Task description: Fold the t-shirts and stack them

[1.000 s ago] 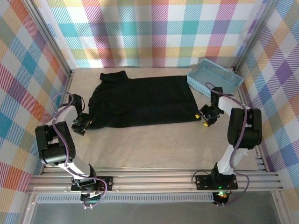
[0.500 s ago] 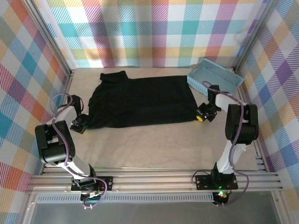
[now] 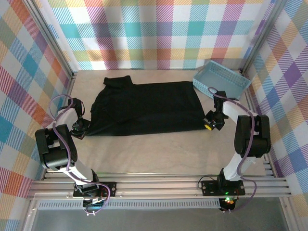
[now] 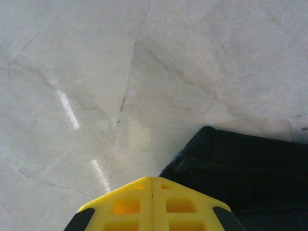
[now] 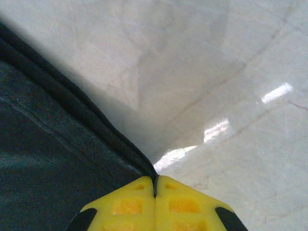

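The black t-shirt (image 3: 144, 108) lies spread flat on the desk (image 3: 159, 154). It looks soft, light and limp, best taken at its near hem corners. The left claw (image 4: 152, 179) and right claw (image 5: 155, 179) are each closed tight, pinching fabric there.

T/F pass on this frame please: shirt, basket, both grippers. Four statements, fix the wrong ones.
1. The t-shirt lies spread out on the table. True.
2. The right gripper stands open. False: its jaws are shut, and the shirt's hem runs in between its fingertips.
3. The basket sits at the table's far right, beside the shirt. True.
4. The left gripper hangs over the basket. False: it is down at the shirt's near left corner, jaws shut.
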You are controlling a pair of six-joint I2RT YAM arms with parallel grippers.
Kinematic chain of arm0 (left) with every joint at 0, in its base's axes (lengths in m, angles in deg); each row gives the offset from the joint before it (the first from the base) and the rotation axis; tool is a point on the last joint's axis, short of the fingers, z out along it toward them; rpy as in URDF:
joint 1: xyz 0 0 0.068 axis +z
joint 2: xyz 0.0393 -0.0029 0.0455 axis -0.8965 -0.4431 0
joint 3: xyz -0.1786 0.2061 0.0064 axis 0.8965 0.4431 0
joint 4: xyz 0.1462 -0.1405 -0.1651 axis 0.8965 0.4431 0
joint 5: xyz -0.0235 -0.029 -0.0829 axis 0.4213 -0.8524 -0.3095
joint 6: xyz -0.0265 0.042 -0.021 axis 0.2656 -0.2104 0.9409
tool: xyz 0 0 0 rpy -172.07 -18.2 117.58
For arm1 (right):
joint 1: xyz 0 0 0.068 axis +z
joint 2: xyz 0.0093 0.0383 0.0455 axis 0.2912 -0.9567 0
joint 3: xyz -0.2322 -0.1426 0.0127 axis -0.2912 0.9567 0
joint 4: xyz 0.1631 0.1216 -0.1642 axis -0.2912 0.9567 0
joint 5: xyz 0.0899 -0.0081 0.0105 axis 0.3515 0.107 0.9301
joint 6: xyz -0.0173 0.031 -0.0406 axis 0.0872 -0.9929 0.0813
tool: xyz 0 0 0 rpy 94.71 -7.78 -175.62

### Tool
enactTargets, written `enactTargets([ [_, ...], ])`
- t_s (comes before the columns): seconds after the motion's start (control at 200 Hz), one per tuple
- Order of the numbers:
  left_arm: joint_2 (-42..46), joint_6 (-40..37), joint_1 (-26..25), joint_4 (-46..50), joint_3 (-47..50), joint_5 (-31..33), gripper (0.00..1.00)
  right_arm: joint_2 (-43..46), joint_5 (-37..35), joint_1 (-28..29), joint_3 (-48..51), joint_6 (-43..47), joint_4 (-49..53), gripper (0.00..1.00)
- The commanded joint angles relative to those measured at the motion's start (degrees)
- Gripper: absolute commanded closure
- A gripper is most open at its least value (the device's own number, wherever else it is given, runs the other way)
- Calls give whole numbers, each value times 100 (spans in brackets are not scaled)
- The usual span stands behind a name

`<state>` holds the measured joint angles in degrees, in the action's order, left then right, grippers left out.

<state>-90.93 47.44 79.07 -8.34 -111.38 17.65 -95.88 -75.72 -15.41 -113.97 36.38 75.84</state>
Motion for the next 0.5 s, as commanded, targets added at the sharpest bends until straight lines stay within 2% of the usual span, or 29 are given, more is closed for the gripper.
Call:
enactTargets([
  [0.0,297,-4,86,377,265,264,100,386,-367,24,224,-146,294,100],
  [0.24,980,331,13,629,924,73,100,1042,-463,30,917,-607,714,100],
  [0.495,1652,1000,9,1029,1439,205,100,1999,-709,49,1466,-1099,1558,100],
])
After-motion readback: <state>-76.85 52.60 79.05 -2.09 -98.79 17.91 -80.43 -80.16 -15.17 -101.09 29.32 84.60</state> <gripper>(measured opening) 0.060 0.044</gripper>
